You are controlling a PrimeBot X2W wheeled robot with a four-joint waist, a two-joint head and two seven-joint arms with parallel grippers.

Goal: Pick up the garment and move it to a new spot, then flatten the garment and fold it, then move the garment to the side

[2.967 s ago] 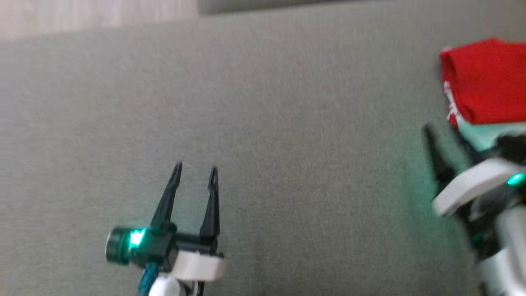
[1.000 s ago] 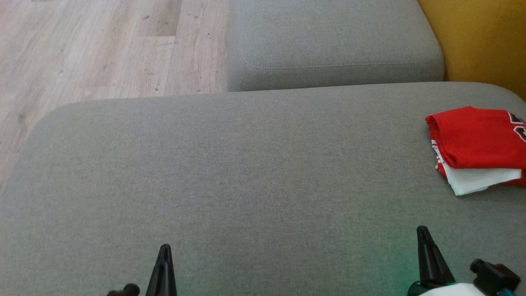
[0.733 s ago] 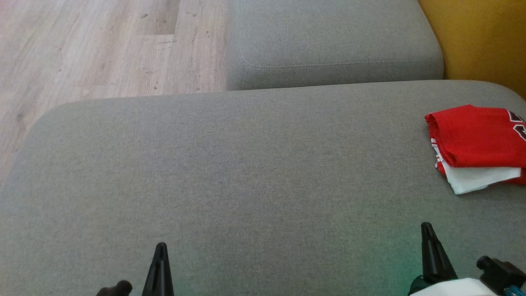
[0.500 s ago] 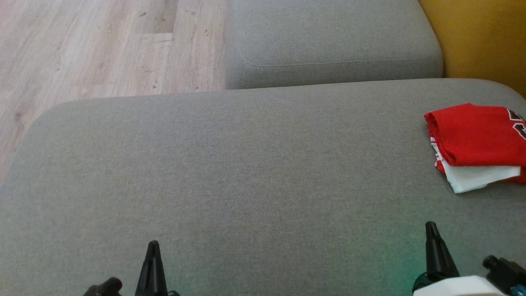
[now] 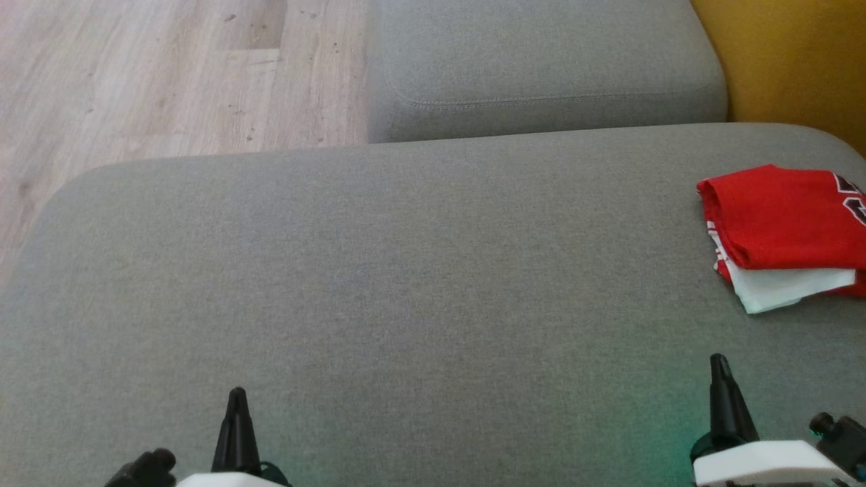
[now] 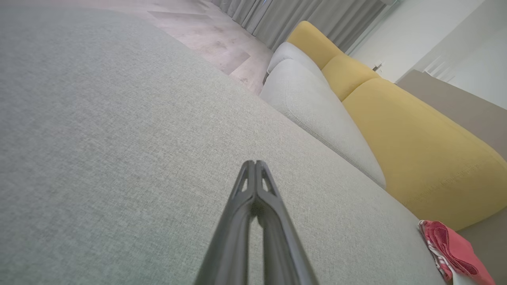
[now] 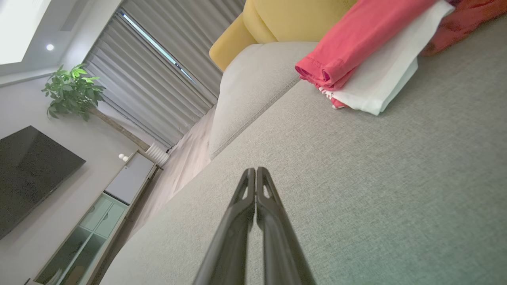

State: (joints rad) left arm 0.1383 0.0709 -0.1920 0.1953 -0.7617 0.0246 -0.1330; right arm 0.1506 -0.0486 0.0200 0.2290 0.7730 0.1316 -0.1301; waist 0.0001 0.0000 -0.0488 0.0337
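Head view first: the garment (image 5: pixel 778 220) is folded into a compact bundle at the far right of the big grey seat cushion (image 5: pixel 406 284), red layer on top with a white panel poking out from under its near edge. There's some dark marking where it runs off the right edge, maybe lettering, but it's cut off so I can't really say. The left pincer (image 5: pixel 236 396) pokes up at the near left, fingers pressed together into one dark spike, well apart from the garment. The right pincer (image 5: pixel 719 362) is at the near right, also pinched closed on nothing, with the garment a bit farther out and slightly to its right, not touching. Wood floor (image 5: pixel 135 74) at far left, yellow backrest (image 5: pixel 791 61) at far right.

Left wrist view: the left pincer (image 6: pixel 255 163) has both tips meeting over bare grey fabric. The garment (image 6: pixel 455 249) is a small red lump way off in the lower right corner, just below the yellow backrest (image 6: pixel 416 138).

Right wrist view: the right pincer (image 7: pixel 256 170) is closed tip to tip, empty. The garment (image 7: pixel 356 43) sits ahead and to the right of it, near but with clear cushion between them, red fold stacked on the white layer. Curtains (image 7: pixel 158 79) and a potted plant (image 7: pixel 75 91) are in the background.
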